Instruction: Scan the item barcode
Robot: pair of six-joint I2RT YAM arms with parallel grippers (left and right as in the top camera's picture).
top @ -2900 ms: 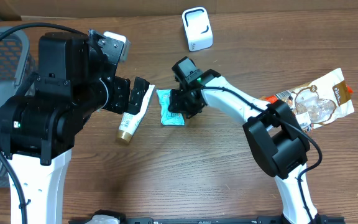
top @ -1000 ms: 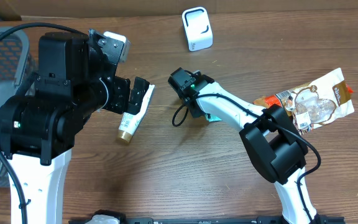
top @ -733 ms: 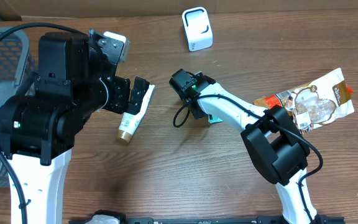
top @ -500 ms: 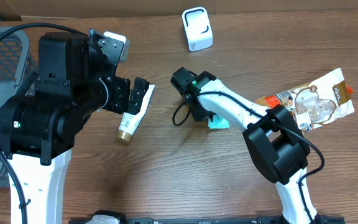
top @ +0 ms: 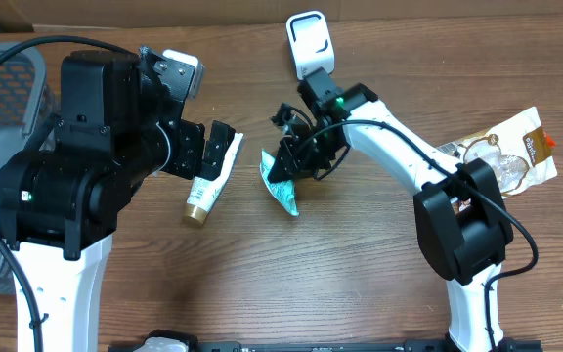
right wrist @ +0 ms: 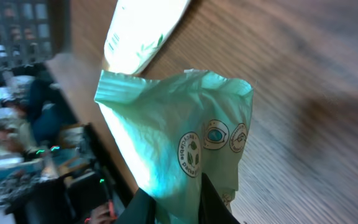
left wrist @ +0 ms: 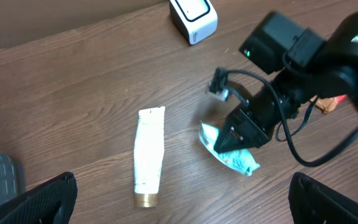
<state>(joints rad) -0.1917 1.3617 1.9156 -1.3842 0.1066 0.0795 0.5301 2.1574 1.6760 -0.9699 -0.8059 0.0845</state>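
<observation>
Moved: right gripper [top: 288, 166] now sits nearer the scanner [top: 309, 44] than a second ago, and the pouch [top: 280, 186] is left of its earlier spot.
counter [top: 291, 284]: brown wood, under everything.
left gripper [top: 210, 149]: jaws wide, holding nothing, over the tube [top: 211, 181].
right gripper: jaws narrow, pinching the pouch's upper edge.
bag [top: 506, 152]: flat at the far right.
tube: flat, cap toward the near edge.
pouch: teal, hanging tilted between tube and scanner.
</observation>
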